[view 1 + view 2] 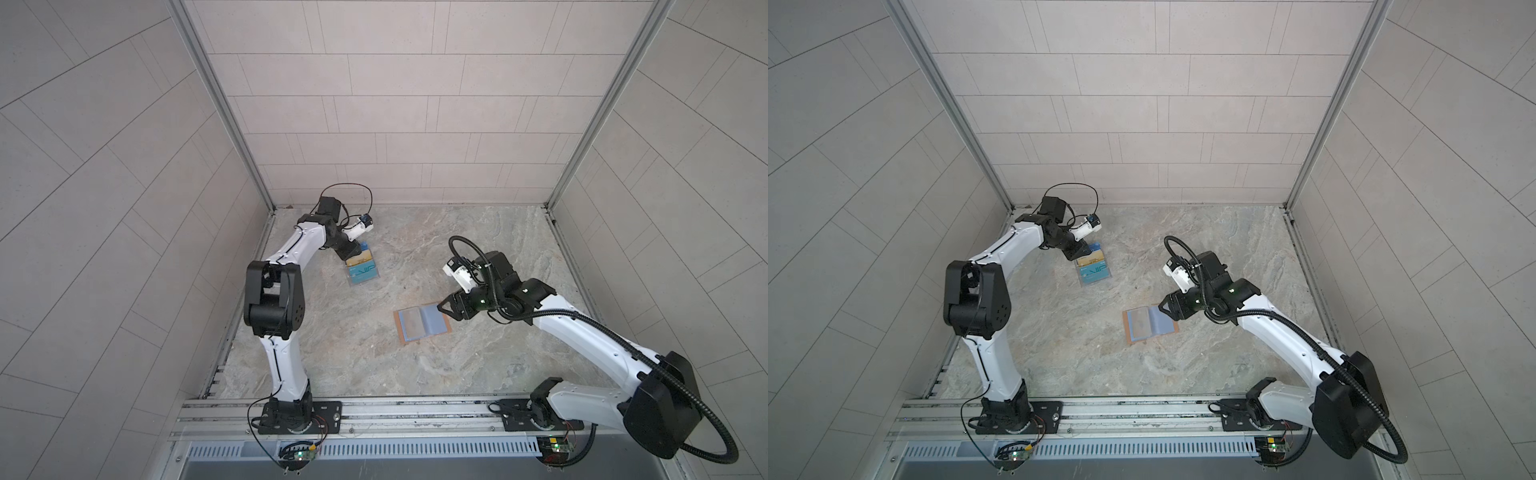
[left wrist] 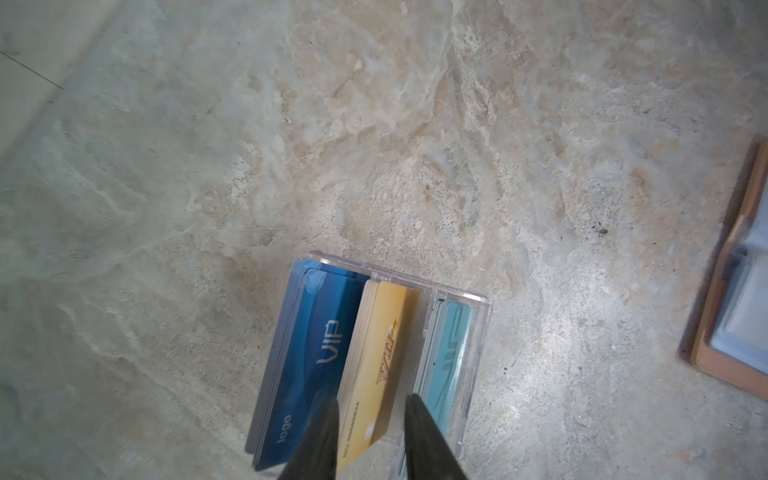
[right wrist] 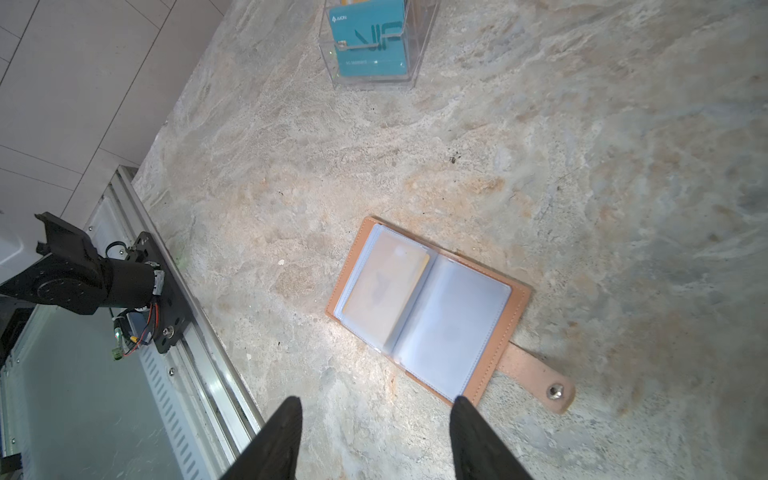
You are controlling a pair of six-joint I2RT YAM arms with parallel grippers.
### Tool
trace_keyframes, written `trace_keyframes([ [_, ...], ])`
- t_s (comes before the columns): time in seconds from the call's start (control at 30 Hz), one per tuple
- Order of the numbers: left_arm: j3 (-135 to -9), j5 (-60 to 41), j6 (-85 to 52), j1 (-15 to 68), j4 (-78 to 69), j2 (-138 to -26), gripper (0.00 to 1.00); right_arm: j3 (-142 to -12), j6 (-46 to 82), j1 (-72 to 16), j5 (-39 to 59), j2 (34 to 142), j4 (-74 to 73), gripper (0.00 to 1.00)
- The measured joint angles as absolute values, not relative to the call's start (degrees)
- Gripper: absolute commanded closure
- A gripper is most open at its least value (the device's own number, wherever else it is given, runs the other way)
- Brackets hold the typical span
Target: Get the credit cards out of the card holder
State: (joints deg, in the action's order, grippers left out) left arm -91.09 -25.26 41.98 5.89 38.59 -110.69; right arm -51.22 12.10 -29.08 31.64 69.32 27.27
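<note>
Left jaws slightly parted astride gold card (image 2: 382,353), perhaps touching; right jaws wide.

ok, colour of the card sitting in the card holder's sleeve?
Gold-yellow card, hazy behind the plastic inside the card holder. Right wrist view shows it best.

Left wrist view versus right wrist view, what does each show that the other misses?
Only left wrist: the blue cards and the left pincer, open, straddling the gold stack. Only right wrist: the right pincer, open, the snap tab, and a gold card sleeved inside the open card holder. Both: the clear box, teal cards, marble table, and the holder, just its edge in the left wrist.
</note>
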Motion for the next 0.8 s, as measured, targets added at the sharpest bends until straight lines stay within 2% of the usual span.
trace_keyframes([
  [0.2, -91.42, -23.62, 37.87, 5.89, 37.15, -104.73, 0.63, -51.22, 12.99, -30.63, 28.36, 68.88, 27.22, 0.38],
  [0.3, -87.11, -22.98, 33.36, 5.89, 33.43, -98.8, 0.62, -51.29, 13.82, -32.62, 25.74, 68.9, 27.24, 0.36],
  [0.47, -70.85, -22.7, 20.38, 6.55, 23.59, -84.64, 0.51, -53.67, 15.79, -38.02, 18.35, 71.64, 28.03, 0.3],
  [0.57, -57.78, -23.0, 11.7, 8.1, 17.43, -75.02, 0.49, -55.68, 17.28, -41.74, 13.96, 74.63, 28.38, 0.29],
  [0.67, -46.44, -23.38, 4.23, 11.62, 12.73, -67.37, 0.5, -56.93, 19.16, -44.8, 10.41, 78.02, 28.25, 0.29],
  [0.8, -34.33, -24.93, -4.84, 16.93, 6.68, -61.3, 0.58, -57.74, 22.24, -47.42, 7.07, 83.53, 26.96, 0.28],
])
